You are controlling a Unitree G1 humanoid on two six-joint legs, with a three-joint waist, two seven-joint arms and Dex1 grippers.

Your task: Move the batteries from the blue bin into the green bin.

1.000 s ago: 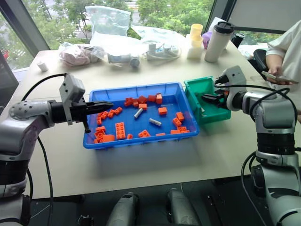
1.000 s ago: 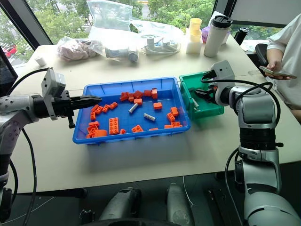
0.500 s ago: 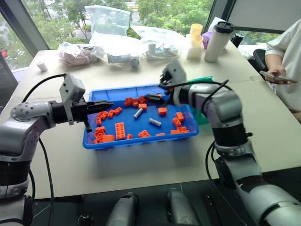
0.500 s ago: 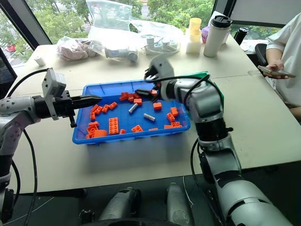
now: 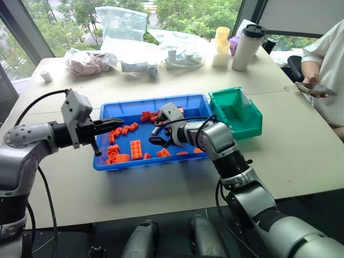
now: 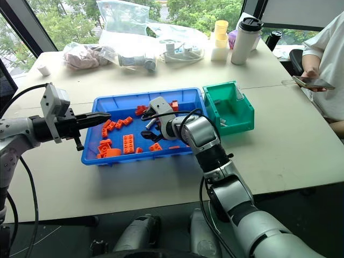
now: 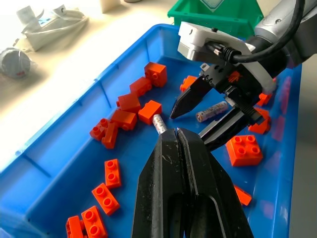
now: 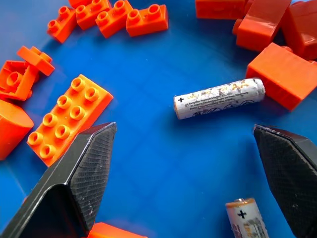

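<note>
Black right hand (image 8: 188,173) spread above batteries (image 8: 219,98).

Your right arm reaches in across the middle, forearm angled down and toward the left, with the right gripper (image 6: 151,124) hanging low over the middle of the blue bin (image 6: 94,157). Its two black fingers (image 8: 81,173) are spread wide apart, nothing between them, tips pointing down at the bin floor. Your left arm is bent out at the left side, forearm running roughly level toward the right, and the left gripper (image 5: 120,120) pokes in over the bin's left edge. Those fingers (image 7: 168,163) are pressed together into one narrow point, holding nothing.
</note>
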